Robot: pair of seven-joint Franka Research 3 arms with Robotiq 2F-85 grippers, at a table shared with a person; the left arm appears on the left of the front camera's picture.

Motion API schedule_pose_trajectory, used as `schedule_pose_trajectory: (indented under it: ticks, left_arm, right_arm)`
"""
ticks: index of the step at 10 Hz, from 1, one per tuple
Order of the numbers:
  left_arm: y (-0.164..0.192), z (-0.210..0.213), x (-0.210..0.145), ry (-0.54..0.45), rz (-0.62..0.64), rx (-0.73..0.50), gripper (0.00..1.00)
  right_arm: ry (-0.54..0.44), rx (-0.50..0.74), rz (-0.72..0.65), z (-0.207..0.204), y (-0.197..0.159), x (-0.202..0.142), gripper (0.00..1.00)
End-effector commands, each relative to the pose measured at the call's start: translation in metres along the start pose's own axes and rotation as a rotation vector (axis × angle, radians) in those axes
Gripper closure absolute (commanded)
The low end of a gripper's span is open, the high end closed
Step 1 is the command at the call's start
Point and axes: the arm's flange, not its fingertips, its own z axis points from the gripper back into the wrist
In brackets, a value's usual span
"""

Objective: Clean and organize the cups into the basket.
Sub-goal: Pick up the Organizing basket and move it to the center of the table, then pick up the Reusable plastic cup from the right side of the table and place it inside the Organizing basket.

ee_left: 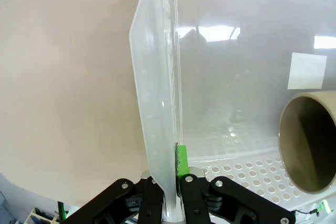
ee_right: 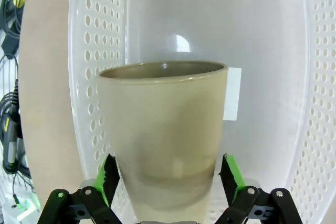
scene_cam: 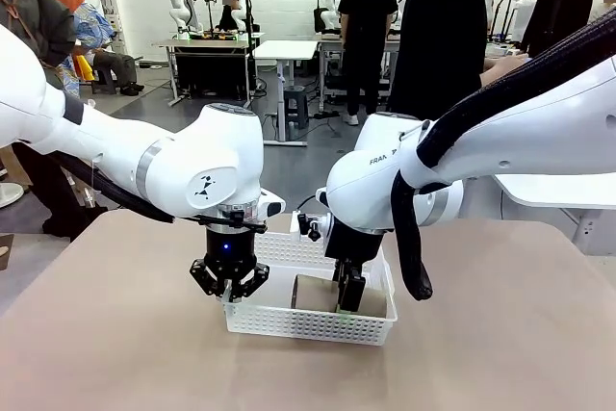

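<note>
The white perforated basket (scene_cam: 308,322) sits mid-table. My left gripper (scene_cam: 229,286) is at its left end, shut on the rim; in the left wrist view the basket wall (ee_left: 157,103) runs between the fingers (ee_left: 181,161) of that gripper (ee_left: 170,167). One tan cup (scene_cam: 313,294) lies on its side inside the basket, its mouth (ee_left: 310,145) facing the left end. My right gripper (scene_cam: 348,300) reaches down into the basket at the cup's base. In the right wrist view the green pads (ee_right: 107,179) stand open on both sides of the cup (ee_right: 165,124) above the basket floor (ee_right: 262,51).
A person in black (scene_cam: 443,36) stands at the far side of the table. The tan tabletop (scene_cam: 115,334) spreads around the basket on all sides. A white label (ee_left: 306,71) is stuck to the basket floor.
</note>
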Motion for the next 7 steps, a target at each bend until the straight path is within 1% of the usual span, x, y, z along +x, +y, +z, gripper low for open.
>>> schedule_pose_trajectory:
  ticks: [1, 2, 3, 4, 5, 6, 7]
  left_arm:
    - [0.0, -0.001, 0.0, 0.001, -0.001, 0.004, 1.0]
    - [0.0, -0.001, 0.0, 0.001, -0.001, 0.004, 1.0]
    - [0.0, -0.001, 0.0, 0.001, -0.001, 0.004, 1.0]
    - [0.0, -0.001, 0.0, 0.001, -0.001, 0.004, 1.0]
    - [0.0, -0.001, 0.0, 0.001, -0.001, 0.004, 1.0]
    - [0.0, -0.001, 0.0, 0.001, -0.001, 0.004, 1.0]
    - [0.0, -0.001, 0.0, 0.001, -0.001, 0.004, 1.0]
  right_arm:
    - [-0.001, -0.003, -0.02, 0.0, 0.0, -0.001, 0.0]
    - [-0.008, -0.016, -0.018, 0.003, 0.001, -0.004, 0.0]
    - [-0.069, -0.026, 0.0, 0.016, 0.004, -0.012, 0.0]
    - [-0.132, -0.077, -0.003, 0.039, 0.011, -0.028, 0.0]
    - [-0.217, -0.116, 0.009, 0.064, 0.02, -0.049, 0.0]
    - [-0.384, -0.163, 0.095, 0.094, 0.032, -0.075, 0.0]
    - [-0.506, -0.229, 0.091, 0.123, 0.041, -0.107, 0.0]
